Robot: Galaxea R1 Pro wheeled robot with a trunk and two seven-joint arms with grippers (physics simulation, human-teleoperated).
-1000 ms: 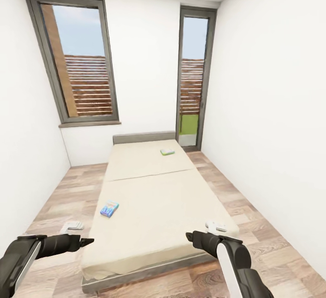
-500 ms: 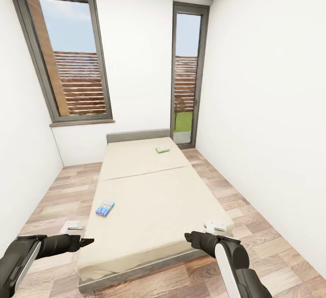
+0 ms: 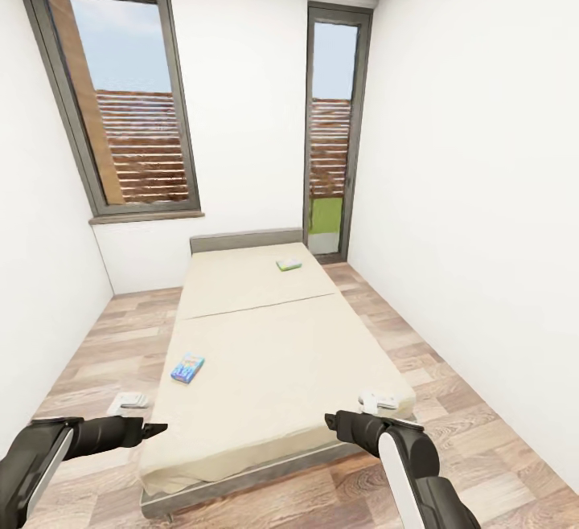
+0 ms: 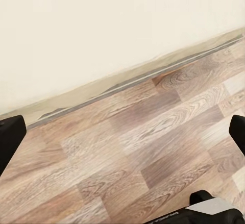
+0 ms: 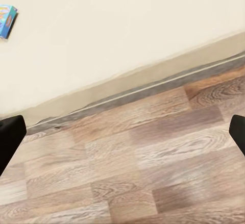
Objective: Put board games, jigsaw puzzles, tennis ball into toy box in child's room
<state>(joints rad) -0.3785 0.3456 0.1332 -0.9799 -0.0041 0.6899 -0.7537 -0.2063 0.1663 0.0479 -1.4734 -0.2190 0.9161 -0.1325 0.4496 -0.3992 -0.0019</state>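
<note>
The robot faces the foot of the bed (image 3: 273, 352) in the child's room, a narrow white-walled space with a wood floor (image 3: 450, 400) and two tall dark-framed windows (image 3: 121, 103) in the far wall. The bed runs lengthwise away from the camera, its grey headboard (image 3: 245, 239) against the far wall.

Two board games lie flat on the mattress. The blue game (image 3: 187, 368) sits near the bed's left edge, in the half nearer the foot. The green game (image 3: 289, 264) lies near the right edge at the head end, close to the headboard. The two are well apart.

The left gripper (image 3: 153, 429) hangs low over the floor just off the bed's near left corner, pointing inward. The right gripper (image 3: 330, 420) hangs over the foot edge near the bed's near right corner, also pointing inward. In each wrist view the two dark fingers (image 4: 10, 137) show at opposite sides of the picture, spread wide with nothing between them; the right fingers (image 5: 10, 137) stand the same way. Both wrist views look down on the floor and the bed's edge, and the right one catches the blue game (image 5: 7, 21) on the mattress.
</note>
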